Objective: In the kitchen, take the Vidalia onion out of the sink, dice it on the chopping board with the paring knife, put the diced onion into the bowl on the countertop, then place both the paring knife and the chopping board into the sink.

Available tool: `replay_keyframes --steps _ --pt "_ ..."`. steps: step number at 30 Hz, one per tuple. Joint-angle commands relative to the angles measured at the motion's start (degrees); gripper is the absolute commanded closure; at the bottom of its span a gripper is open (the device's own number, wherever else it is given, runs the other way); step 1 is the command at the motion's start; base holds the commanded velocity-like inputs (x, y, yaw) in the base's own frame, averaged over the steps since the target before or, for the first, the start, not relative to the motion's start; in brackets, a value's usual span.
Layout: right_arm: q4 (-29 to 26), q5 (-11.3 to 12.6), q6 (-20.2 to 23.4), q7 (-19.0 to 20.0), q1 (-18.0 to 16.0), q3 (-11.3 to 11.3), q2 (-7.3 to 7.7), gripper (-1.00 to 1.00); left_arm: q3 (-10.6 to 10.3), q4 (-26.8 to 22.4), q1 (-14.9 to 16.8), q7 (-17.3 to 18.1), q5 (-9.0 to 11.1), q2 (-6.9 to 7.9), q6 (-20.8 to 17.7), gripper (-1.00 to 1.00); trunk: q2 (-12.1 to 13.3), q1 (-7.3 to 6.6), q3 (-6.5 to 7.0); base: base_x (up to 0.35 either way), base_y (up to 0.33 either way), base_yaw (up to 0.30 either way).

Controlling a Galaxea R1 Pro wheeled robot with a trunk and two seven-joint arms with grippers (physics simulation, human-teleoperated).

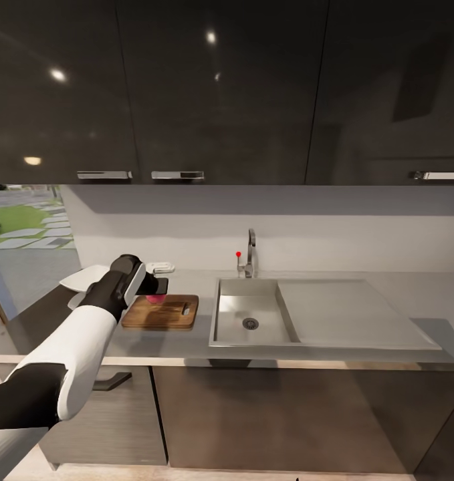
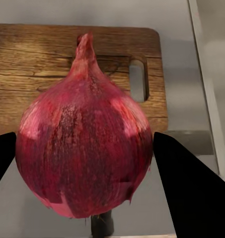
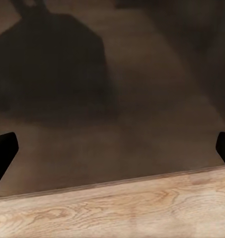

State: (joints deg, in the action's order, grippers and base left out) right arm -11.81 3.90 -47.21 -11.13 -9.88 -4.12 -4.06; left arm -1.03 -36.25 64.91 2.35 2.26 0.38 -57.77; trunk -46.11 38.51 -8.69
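Note:
My left gripper (image 1: 156, 291) is shut on the Vidalia onion (image 2: 85, 148), a whole red-purple onion with its stem tip pointing away from the camera. Black fingers (image 2: 184, 183) press on both of its sides. The onion (image 1: 155, 298) hangs just above the brown wooden chopping board (image 1: 161, 312), near the board's far edge; the board (image 2: 37, 69) lies on the grey countertop (image 1: 153, 341) left of the steel sink (image 1: 250, 321). A small white slotted object sits behind the board. I cannot make out the paring knife. My right gripper (image 3: 112, 148) is open, facing a dark cabinet front.
A chrome tap (image 1: 251, 250) with a red knob stands behind the sink, whose drainboard (image 1: 347, 314) stretches right. A white plate (image 1: 85, 277) lies left of the board. Dark wall cabinets (image 1: 220, 93) hang overhead. Pale wood floor (image 3: 117, 208) lies below the right gripper.

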Motion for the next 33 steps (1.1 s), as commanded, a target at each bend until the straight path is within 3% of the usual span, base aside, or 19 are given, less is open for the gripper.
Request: replay_keyframes --steps 1,33 --pt "0.03 0.40 -0.17 -0.22 -0.05 -0.45 0.01 -1.00 -0.11 0.17 0.03 0.02 0.20 0.05 -0.21 1.00 -0.07 0.01 -0.09 0.000 0.000 0.000" --pt "0.03 0.40 -0.17 -0.21 -0.05 -0.45 -0.08 -1.00 -0.03 1.88 0.04 0.02 0.02 0.06 0.02 1.00 -0.07 0.01 -0.09 0.020 0.001 0.000"
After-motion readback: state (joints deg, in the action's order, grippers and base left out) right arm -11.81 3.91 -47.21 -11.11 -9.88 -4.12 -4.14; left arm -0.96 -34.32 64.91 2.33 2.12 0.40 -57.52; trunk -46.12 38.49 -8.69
